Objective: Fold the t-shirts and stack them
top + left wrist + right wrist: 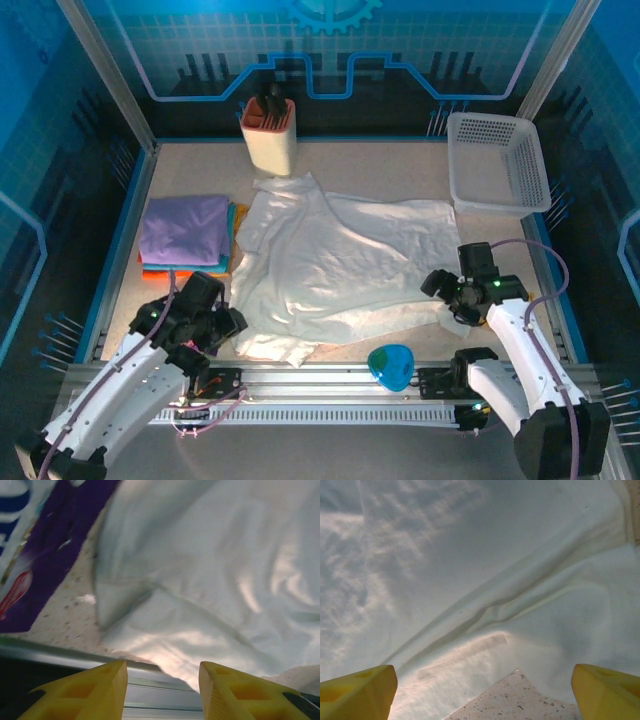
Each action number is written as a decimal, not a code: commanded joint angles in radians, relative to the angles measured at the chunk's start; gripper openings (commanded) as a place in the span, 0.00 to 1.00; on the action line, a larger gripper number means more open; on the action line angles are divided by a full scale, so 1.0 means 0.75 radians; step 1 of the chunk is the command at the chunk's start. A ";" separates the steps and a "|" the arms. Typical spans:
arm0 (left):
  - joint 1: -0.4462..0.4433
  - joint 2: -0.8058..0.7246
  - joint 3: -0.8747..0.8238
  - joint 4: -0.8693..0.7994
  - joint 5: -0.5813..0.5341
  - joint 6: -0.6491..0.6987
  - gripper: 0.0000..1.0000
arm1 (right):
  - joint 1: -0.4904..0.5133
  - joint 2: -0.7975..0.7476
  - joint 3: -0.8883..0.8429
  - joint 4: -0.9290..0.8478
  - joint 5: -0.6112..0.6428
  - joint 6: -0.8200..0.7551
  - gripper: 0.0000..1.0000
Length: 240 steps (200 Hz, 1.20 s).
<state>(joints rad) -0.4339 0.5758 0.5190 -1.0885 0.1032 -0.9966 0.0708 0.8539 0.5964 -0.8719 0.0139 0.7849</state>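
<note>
Right fingers (357, 694) spread over white t-shirt (520, 555) edge.

White t-shirt (485, 555) spills past the right wrist frame at 12, 3 and 9 o'clock. The right gripper (481, 682) has its fingers (355, 692) cropped at 5 and 7. In the left wrist view, a blurred purple packet (45, 560) is cut off at 10 o'clock. From above, the lavender garment (185, 228) hides all but the edges of the orange-edged garments (160, 269). The dark contents of the holder (270, 145) are too small to identify.
</note>
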 commanded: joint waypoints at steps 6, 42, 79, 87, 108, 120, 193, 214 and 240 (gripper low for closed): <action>-0.027 -0.036 -0.063 -0.091 0.003 -0.124 0.41 | -0.011 0.013 0.005 0.013 -0.013 -0.002 0.89; -0.084 0.040 -0.133 -0.029 -0.033 -0.133 0.39 | -0.014 0.021 0.044 -0.016 0.026 -0.036 0.88; -0.159 0.153 -0.144 0.073 -0.088 -0.150 0.38 | -0.016 0.033 0.062 -0.007 0.028 -0.040 0.88; -0.178 0.176 -0.146 0.092 -0.099 -0.157 0.38 | -0.016 0.037 0.062 0.000 0.025 -0.043 0.88; -0.231 0.258 -0.126 0.081 -0.158 -0.169 0.38 | -0.018 0.055 0.059 0.021 0.001 -0.048 0.88; -0.270 0.304 -0.105 0.072 -0.202 -0.170 0.38 | -0.019 0.062 0.058 0.027 -0.007 -0.051 0.88; -0.349 0.417 -0.100 0.169 -0.308 -0.181 0.32 | -0.056 0.039 0.054 0.022 -0.022 -0.087 0.89; -0.350 0.373 -0.114 0.229 -0.324 -0.178 0.32 | -0.066 0.035 0.054 0.025 -0.036 -0.095 0.89; -0.351 0.330 -0.127 0.270 -0.322 -0.191 0.32 | -0.076 0.035 0.048 0.037 -0.054 -0.098 0.89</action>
<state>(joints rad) -0.6903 0.8482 0.4309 -0.9241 -0.1093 -1.1275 0.0353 0.8921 0.6155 -0.8509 0.0013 0.7280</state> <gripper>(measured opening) 0.318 0.886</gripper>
